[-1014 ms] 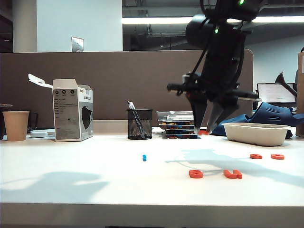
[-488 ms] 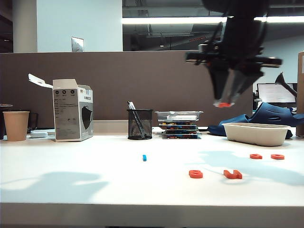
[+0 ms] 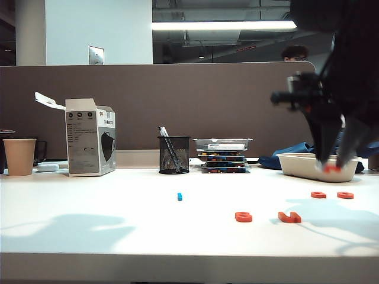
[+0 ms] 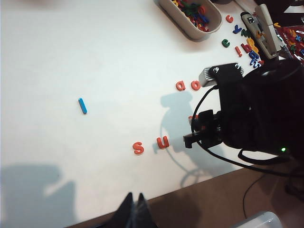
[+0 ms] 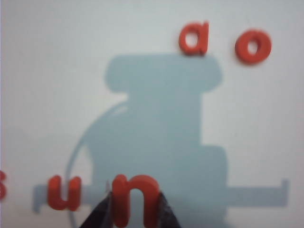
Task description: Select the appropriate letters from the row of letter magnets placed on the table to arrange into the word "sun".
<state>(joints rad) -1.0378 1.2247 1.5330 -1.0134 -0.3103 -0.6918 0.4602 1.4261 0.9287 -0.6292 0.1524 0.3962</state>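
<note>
My right gripper point(image 3: 333, 168) hangs low over the table point(image 3: 118, 219) at the right, shut on an orange-red letter n point(image 5: 135, 197) whose sides sit between the two fingers. Just beside and below it lie the u point(image 3: 290, 217) and the s point(image 3: 243, 216); in the right wrist view the u point(image 5: 64, 192) is next to the held n. Farther back lie an orange-red a point(image 3: 318, 194) and o point(image 3: 346, 194), and a small blue magnet point(image 3: 179, 196) lies apart at the middle. My left gripper point(image 4: 134, 197) is shut on nothing above the table's front edge.
A white tray point(image 3: 318, 166) stands behind the right gripper, and it holds several coloured letters. Along the back stand a paper cup point(image 3: 19, 156), a white box point(image 3: 90, 137), a mesh pen holder point(image 3: 174, 154) and stacked cases point(image 3: 223, 155), in front of the brown partition.
The right gripper has carried the n up from the middle back, across to the right, and down low over the table. The left gripper and the lying letters have not moved.
</note>
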